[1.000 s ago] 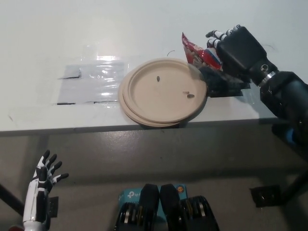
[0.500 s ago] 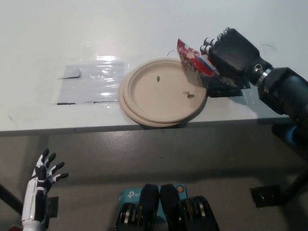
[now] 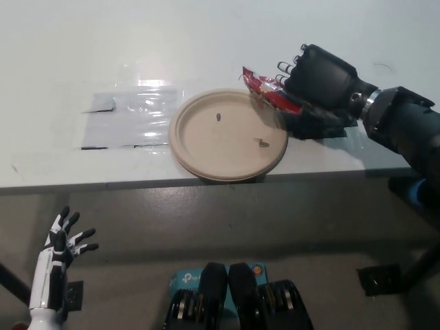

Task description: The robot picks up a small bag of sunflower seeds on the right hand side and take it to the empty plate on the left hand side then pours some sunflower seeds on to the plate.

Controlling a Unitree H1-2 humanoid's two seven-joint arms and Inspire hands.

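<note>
White tabletop, clear sheet taped left of centre. Tan plate near front edge, a few seeds on it. Black right hand closed round red bag, tilted over plate's right rim. White left hand low at left, fingers spread, holding nothing.

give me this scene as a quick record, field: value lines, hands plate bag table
right hand: black right hand shut on the seed bag, held tilted over the plate's right rim
left hand: white left hand open, resting low at lower left, off the table
plate: tan plate near the table's front edge, a few seeds on it
table: white table, clear plastic sheet left of plate
</note>
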